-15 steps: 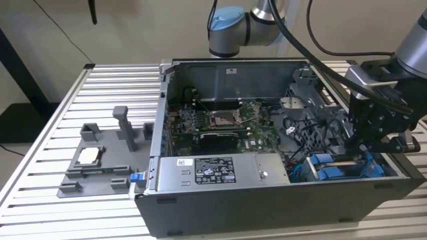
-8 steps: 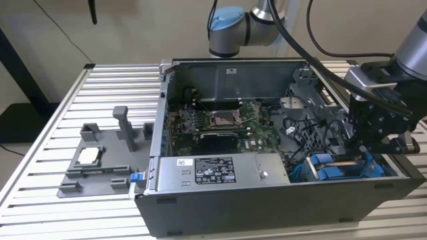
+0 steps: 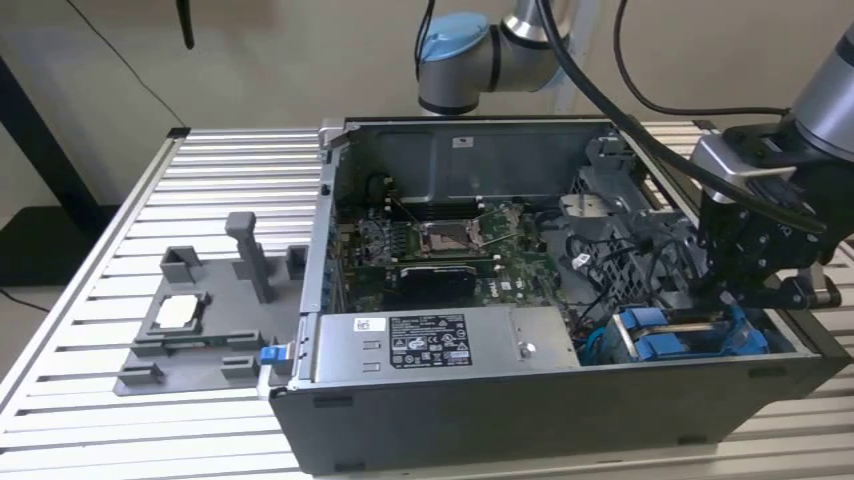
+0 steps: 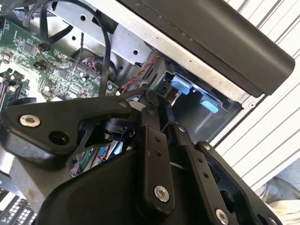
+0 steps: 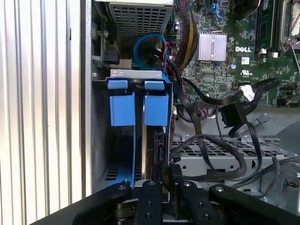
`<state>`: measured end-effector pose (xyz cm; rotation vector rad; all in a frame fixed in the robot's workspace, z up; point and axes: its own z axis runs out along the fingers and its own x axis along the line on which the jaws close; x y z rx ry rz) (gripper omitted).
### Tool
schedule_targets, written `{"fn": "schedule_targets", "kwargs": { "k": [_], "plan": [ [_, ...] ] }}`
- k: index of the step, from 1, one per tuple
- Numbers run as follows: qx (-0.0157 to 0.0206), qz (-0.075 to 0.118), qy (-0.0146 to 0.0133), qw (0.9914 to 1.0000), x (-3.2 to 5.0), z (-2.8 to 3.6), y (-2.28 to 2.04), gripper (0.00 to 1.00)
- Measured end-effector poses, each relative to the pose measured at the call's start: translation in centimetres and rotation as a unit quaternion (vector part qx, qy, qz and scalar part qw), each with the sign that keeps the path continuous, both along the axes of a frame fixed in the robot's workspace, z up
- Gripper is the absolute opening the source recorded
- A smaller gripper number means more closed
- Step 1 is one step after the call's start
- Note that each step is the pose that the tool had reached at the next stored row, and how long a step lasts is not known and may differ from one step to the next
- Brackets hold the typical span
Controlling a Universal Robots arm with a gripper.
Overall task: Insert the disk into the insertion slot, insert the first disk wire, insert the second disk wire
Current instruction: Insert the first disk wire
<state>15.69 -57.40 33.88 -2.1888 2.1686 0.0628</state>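
Note:
The disk (image 5: pixel 151 147) stands edge-on in its blue carrier (image 5: pixel 156 110) inside the insertion slot (image 5: pixel 99 140), the grey bay at the case's near corner on the exterior view's right (image 3: pixel 667 340). My gripper (image 5: pixel 165 171) is at the disk's open end, fingers close together on a small black connector. A black flat wire (image 5: pixel 206 176) runs from that connector into the case. Another black wire with a free plug (image 5: pixel 229 115) hangs over the drive cage. My gripper (image 3: pixel 727 300) reaches down into the case. In the second wrist view, my gripper (image 4: pixel 161 101) points at the blue tabs (image 4: pixel 180 86).
The open dark case (image 3: pixel 534 420) holds the motherboard (image 3: pixel 454 245) and a grey labelled power-supply box (image 3: pixel 427 345). A grey plastic fixture tray (image 3: pixel 200 340) lies on the slatted table (image 3: pixel 80 380) at the exterior view's left. Loose black cables (image 5: pixel 243 159) loop beside the bay.

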Motion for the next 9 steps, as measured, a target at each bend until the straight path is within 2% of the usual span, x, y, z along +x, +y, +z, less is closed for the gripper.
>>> {"fn": "schedule_targets", "kwargs": {
  "k": [9],
  "plan": [
    [0.0000, 0.000, 0.0001, 1.00000, 0.04, 0.01, -0.19, 0.19]
  ]
}}
